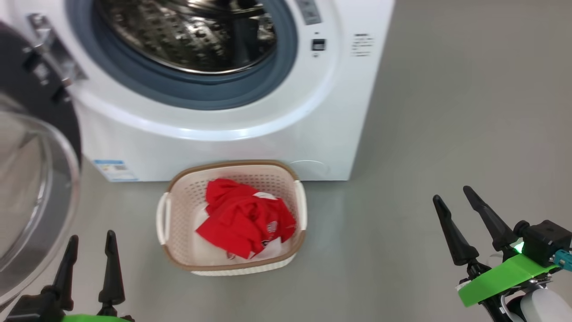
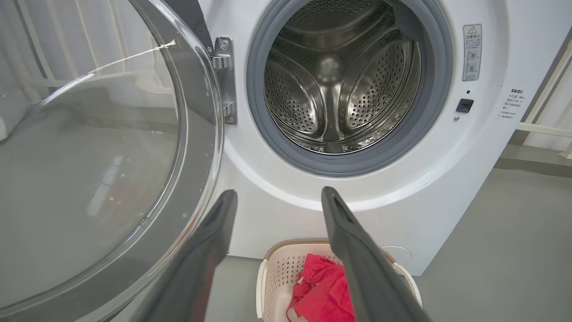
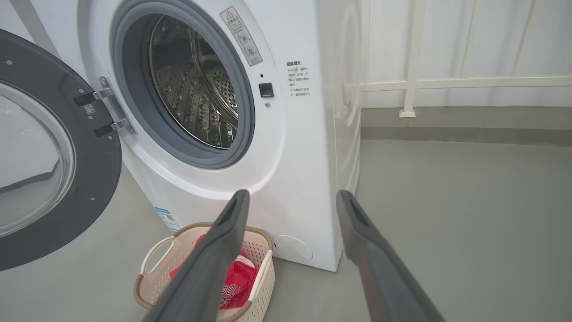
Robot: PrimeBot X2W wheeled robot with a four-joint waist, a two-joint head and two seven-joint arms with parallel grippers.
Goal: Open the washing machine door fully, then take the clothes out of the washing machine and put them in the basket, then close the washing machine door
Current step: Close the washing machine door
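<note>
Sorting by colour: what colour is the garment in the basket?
The clothes are bright red with white parts, clearest in head view.

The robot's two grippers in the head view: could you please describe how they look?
Both the left gripper and right gripper have two long, tapering black fingers on a bright green bracket. By the right one sit a black block, a small green light, a teal connector and a white forearm shell.
</note>
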